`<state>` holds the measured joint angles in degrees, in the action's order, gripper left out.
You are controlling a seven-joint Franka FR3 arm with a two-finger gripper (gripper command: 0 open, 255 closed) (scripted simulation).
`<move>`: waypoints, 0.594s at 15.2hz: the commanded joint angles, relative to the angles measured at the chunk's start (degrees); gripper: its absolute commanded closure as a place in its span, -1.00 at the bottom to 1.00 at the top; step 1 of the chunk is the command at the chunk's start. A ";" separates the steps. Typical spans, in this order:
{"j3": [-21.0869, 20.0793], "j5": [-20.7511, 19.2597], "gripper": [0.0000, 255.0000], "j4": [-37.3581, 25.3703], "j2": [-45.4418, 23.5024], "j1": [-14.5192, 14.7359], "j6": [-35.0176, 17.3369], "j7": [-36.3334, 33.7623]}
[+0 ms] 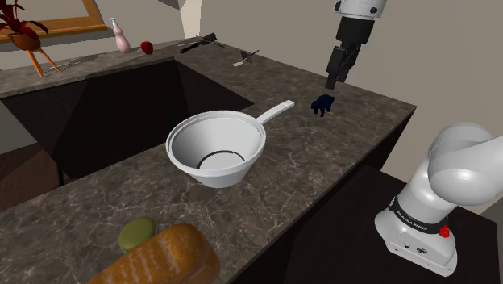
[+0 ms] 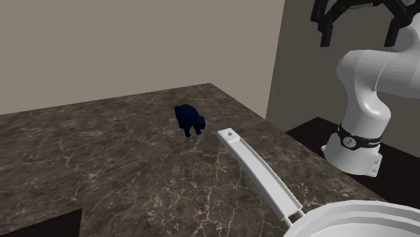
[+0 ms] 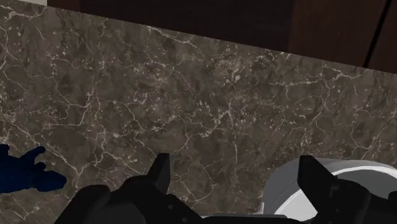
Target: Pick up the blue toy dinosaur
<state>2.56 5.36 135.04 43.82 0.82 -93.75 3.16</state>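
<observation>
Fingers (image 3: 159, 175): being held wide apart, nothing being clasped.
Dinosaur (image 1: 323, 103) (image 2: 189, 120) (image 3: 22, 170): small blue toy, being carried by the dark marble Countertop (image 1: 338, 153) near its far corner.
Gripper (image 1: 332, 81) (image 2: 358, 37) (image 3: 235, 172): being held above the toy, well apart from it. In the wrist view the toy is being seen outside the finger gap, past one finger.
Offset risk: if a straight descent is being made from here, the toy is likely being struck by a fingertip instead of straddled, and being tipped or shoved.
Pan handle (image 2: 259, 172) (image 1: 274, 111): tip lying just beside the toy; a finger is at risk of being blocked by it.
Edge risk: a shoved toy is possibly being pushed off the counter.
Shape risk: lumpy body, likely being squeezed out if gripped off-centre.
</observation>
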 commanded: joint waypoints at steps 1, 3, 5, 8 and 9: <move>0.00 0.00 -1.00 0.00 0.00 0.00 0.00 0.00; 2.62 -2.20 -1.00 2.41 0.77 0.18 -1.48 5.75; 5.36 -4.51 -1.00 4.43 1.07 0.31 -3.15 11.51; 9.70 -8.03 -1.00 6.66 0.54 0.50 -6.03 20.14; 11.19 -9.18 -1.00 7.18 0.09 0.59 -7.10 23.01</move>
<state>12.25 -2.58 141.46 44.19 1.31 -99.69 22.98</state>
